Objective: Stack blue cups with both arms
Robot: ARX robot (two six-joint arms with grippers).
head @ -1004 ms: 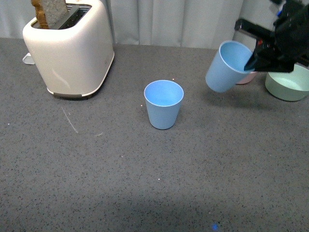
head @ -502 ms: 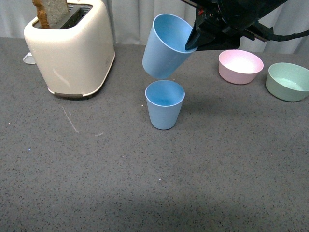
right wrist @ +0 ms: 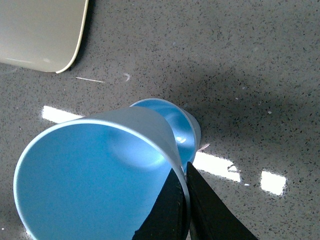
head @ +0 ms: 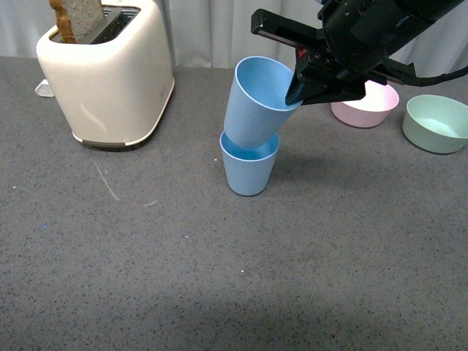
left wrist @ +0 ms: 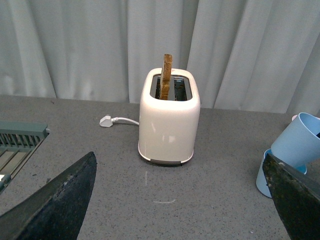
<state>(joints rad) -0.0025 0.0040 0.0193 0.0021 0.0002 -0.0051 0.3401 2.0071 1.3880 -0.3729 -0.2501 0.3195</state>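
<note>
The right claw (head: 298,91) is clenched on the rim of a light blue, tapered plastic cup (head: 256,102), held above the dark grey speckled worktop (head: 219,278). In the right wrist view the two black fingers (right wrist: 172,210) pinch the cup wall, one inside the mouth and one outside. This held cup is tilted, its open mouth leaning toward the right arm. Its base meets the mouth of a second identical light blue cup (head: 248,172), which stands upright near the middle of the worktop. The base appears to dip just inside that rim, but the held cup is not seated straight in it. Part of the standing cup's blue interior shows past the held cup in the right wrist view.

The left claw (left wrist: 179,155) is released, its long flat black fingers (left wrist: 60,200) spread wide with nothing between them. It is well apart from both cups, which show at the edge of the left wrist view.

A cream, rounded toaster (head: 110,80) stands on the left side of the worktop, with a brown slice of bread (head: 77,16) upright in one slot. Its white plug (left wrist: 106,121) lies on the worktop beside it. On the right, a pink bowl (head: 380,110) sits partly hidden behind the right arm. A pale green bowl (head: 436,124) sits just beside it, further right. Pale pleated curtains (head: 219,29) hang behind the worktop.
</note>
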